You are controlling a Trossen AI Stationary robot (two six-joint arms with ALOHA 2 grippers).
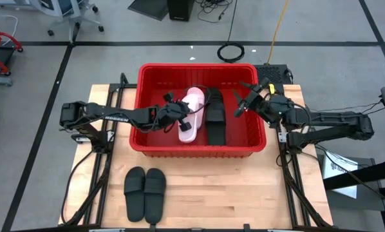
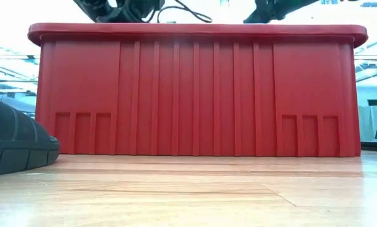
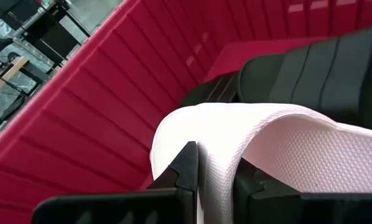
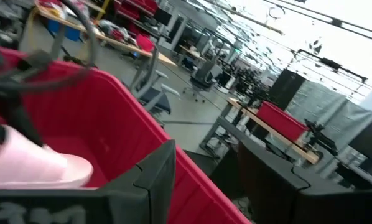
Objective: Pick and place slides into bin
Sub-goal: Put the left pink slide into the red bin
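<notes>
Left hand (image 3: pixel 214 180) grips pink slide (image 1: pixel 191 115) lengthwise front-to-back in bin (image 1: pixel 147 145).

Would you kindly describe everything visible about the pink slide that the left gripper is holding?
The pink slide is pale pink with one wide strap and a finely textured surface. It sits inside the red bin, near the middle, lengthwise front to back, right beside a black slide on its right. The left gripper has its fingers clamped on an edge of it, one on each side. Whether it rests on the bin floor cannot be told.
</notes>
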